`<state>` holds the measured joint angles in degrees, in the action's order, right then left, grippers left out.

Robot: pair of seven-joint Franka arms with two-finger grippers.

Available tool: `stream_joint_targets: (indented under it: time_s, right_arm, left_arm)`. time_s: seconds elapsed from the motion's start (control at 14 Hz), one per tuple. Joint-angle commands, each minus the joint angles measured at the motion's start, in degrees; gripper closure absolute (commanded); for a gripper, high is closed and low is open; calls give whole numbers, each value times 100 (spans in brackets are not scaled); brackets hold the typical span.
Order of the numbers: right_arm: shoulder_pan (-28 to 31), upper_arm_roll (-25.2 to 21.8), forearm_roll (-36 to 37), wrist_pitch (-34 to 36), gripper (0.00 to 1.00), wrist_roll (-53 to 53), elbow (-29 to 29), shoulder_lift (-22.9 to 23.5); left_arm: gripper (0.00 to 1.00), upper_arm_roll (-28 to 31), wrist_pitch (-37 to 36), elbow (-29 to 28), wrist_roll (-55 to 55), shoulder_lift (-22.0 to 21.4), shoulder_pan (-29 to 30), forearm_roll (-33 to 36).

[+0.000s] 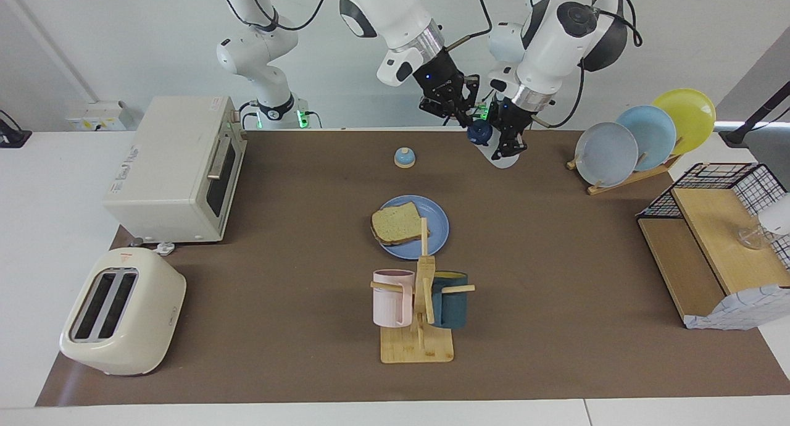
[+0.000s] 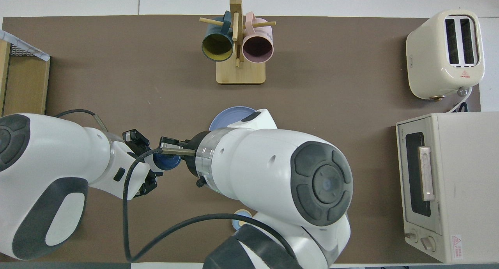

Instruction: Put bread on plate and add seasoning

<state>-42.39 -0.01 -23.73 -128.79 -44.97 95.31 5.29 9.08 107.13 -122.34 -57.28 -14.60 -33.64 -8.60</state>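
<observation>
Holding the seasoning bottle (image 1: pixel 497 149) aloft near the table edge closest to the robots, the left gripper (image 1: pixel 510 143) clamped its body; long axis ran from cap (image 1: pixel 479 131) at ten o'clock in the facing view. The right gripper (image 1: pixel 467 118) was closing on that cap.

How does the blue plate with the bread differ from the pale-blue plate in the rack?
The blue plate lies flat mid-table; the pale-blue plate stands on edge in the wooden rack. The first is a deeper blue. It carries the bread; the racked one carries nothing. Both are round.
</observation>
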Motion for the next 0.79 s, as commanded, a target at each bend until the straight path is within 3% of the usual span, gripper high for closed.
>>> stream_joint_targets:
  time_s: [0.0, 0.72]
  right_arm:
    - [3, 1, -17, -67, 100, -47, 75, -28]
    - [267, -43, -580, -234, 100, -636, 40, 25]
  left_arm:
    - [100, 23, 18, -97, 129, -175, -64, -55]
    - [100, 23, 1, -97, 138, -175, -64, -55]
